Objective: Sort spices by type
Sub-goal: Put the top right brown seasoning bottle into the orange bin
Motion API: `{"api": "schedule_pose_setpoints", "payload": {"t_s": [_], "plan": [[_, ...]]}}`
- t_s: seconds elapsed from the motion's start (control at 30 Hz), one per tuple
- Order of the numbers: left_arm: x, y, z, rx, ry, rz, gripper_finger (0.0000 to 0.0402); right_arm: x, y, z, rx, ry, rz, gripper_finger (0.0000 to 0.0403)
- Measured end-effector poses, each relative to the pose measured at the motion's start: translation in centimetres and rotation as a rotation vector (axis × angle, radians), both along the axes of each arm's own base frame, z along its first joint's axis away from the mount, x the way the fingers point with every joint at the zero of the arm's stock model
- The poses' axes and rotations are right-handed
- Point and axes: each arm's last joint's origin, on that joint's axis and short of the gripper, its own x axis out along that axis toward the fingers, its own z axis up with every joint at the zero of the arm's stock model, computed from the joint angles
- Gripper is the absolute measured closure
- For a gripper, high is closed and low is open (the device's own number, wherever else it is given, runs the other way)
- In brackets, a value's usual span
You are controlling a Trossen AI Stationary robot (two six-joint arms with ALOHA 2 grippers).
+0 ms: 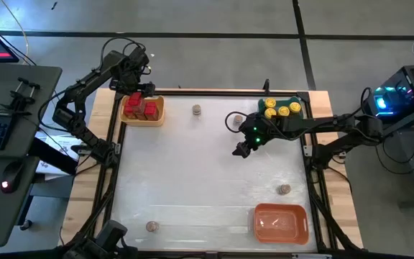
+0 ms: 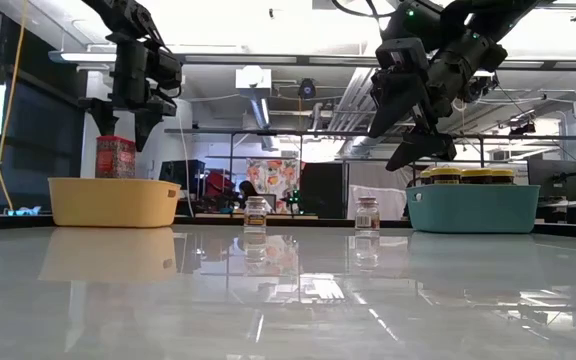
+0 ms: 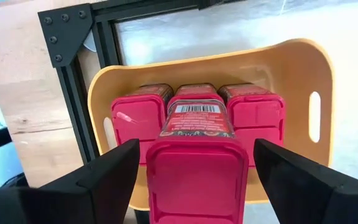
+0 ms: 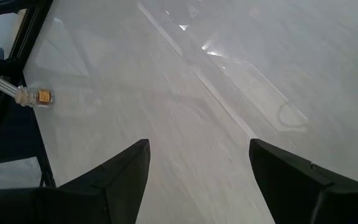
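The yellow tray (image 1: 158, 115) at the table's far left holds several red spice boxes (image 3: 253, 112). My left gripper (image 1: 136, 92) hangs over it, pointing down and open. Its fingers (image 3: 104, 180) stand on either side of the front red box (image 3: 196, 168), with a narrow gap each side. That box stands lid up and rises over the tray's rim (image 2: 116, 157). The teal tray (image 1: 293, 99) at the far right holds yellow-lidded jars (image 1: 277, 109). My right gripper (image 1: 241, 150) hangs open above the bare table, right of centre.
Small round jars stand loose on the table: one at the far middle (image 1: 196, 109), one near the teal tray (image 1: 233, 121), one toward the right (image 1: 284, 189), one at the near left (image 1: 151, 226). An orange tray (image 1: 280, 223) sits at the near right.
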Motion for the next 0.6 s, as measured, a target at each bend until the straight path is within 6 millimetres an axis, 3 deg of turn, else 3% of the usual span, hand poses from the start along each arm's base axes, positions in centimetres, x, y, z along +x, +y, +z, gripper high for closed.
{"api": "schedule_pose_setpoints", "payload": {"t_s": [0.3, 0.6], "plan": [[0.2, 0.1, 0.0, -0.011, -0.065, 0.006, 0.0101, 0.0, 0.0, 0.0, 0.0, 0.0, 0.0, 0.0132], [-1.0, 1.0, 0.1, 0.011, -0.082, 0.077, 0.0101, 0.0, 0.0, 0.0, 0.006, 0.002, -0.007, 0.0132]]}}
